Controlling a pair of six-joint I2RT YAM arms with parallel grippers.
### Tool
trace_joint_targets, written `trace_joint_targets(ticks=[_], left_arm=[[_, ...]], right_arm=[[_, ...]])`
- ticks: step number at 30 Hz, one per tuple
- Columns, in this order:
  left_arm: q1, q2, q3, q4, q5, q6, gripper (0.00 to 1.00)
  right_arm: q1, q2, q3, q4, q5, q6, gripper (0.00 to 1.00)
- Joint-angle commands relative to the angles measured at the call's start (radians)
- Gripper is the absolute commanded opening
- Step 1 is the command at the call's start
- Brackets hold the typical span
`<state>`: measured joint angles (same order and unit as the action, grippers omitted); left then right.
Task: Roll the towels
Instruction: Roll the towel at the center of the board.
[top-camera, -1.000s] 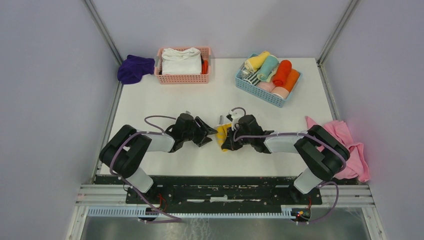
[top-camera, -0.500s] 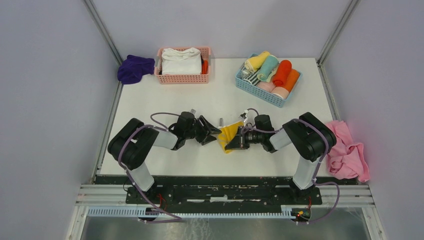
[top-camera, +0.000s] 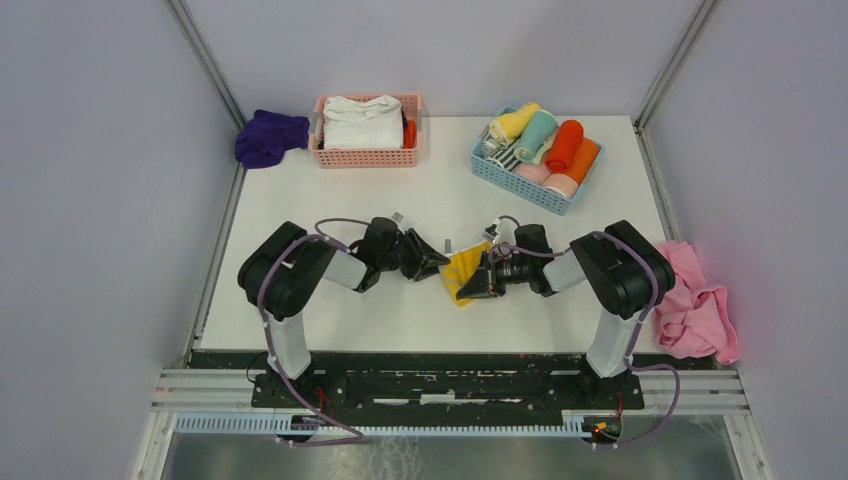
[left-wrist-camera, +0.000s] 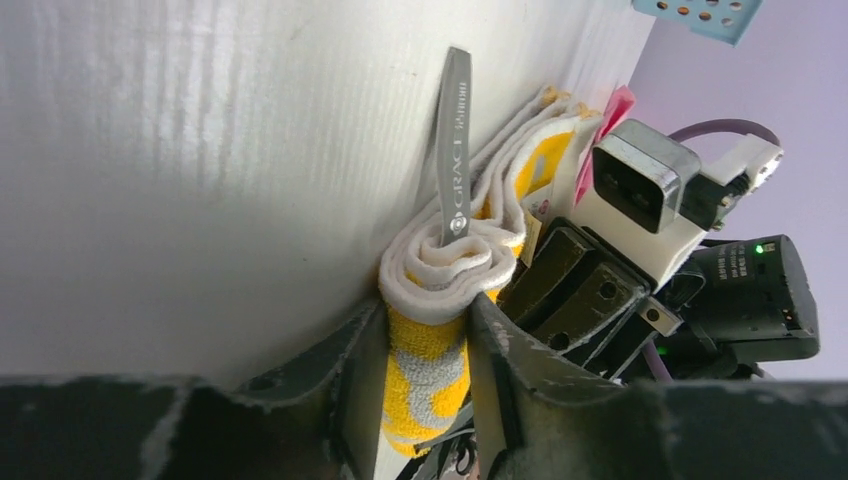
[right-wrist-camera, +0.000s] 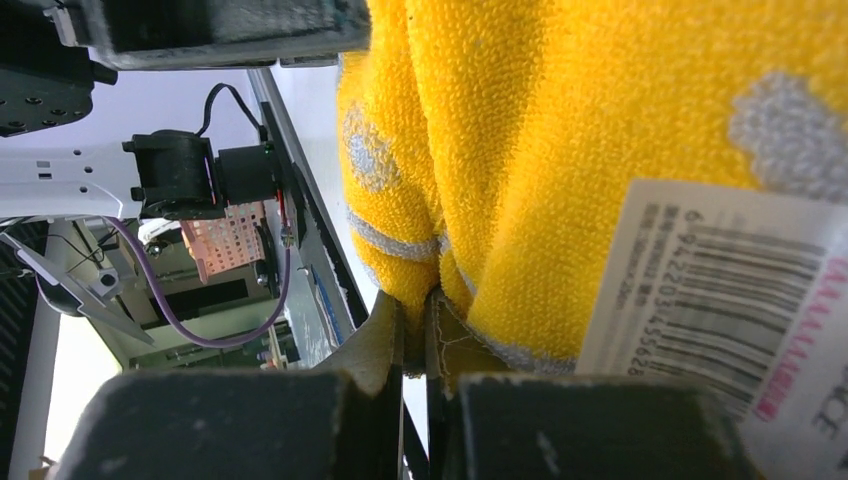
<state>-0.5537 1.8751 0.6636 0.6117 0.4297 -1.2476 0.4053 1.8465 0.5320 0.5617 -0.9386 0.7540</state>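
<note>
A yellow towel with grey and white pattern (top-camera: 465, 268) lies partly rolled at the middle of the white table (top-camera: 330, 210). My left gripper (top-camera: 437, 263) comes from the left. In the left wrist view the roll's end (left-wrist-camera: 432, 385) sits between its fingers, which are still closing on it. A grey loop tag (left-wrist-camera: 455, 140) sticks out of the roll. My right gripper (top-camera: 472, 287) comes from the right. In the right wrist view the right gripper (right-wrist-camera: 418, 320) is shut on a fold of the yellow towel (right-wrist-camera: 560, 120), next to its barcode label (right-wrist-camera: 720, 290).
A pink basket (top-camera: 366, 155) with folded white towels stands at the back left, with a purple towel (top-camera: 270, 137) beside it. A blue basket (top-camera: 520, 180) at the back right holds several rolled towels. A pink towel (top-camera: 695, 300) hangs at the table's right edge.
My left gripper has moved right and is closing on the towel's end. My right arm has swung round and the towel has shifted a little to the right.
</note>
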Motion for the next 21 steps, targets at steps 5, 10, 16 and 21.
trace_joint_targets(ticks=[5, 10, 16, 21], left_arm=[[-0.006, -0.03, -0.092, -0.11, -0.145, 0.039, 0.1], [-0.007, -0.195, -0.087, -0.383, -0.311, 0.071, 0.03], [-0.008, -0.367, -0.102, -0.683, -0.468, -0.039, 0.03], [-0.008, -0.422, -0.092, -0.792, -0.501, -0.086, 0.03]], right_arm=[[0.019, -0.061, 0.066, -0.298, 0.109, -0.143, 0.14], [0.117, -0.165, 0.173, -0.537, 0.268, -0.244, 0.34], [0.32, -0.323, 0.294, -0.767, 0.654, -0.365, 0.44], [0.487, -0.454, 0.326, -0.821, 0.988, -0.48, 0.56]])
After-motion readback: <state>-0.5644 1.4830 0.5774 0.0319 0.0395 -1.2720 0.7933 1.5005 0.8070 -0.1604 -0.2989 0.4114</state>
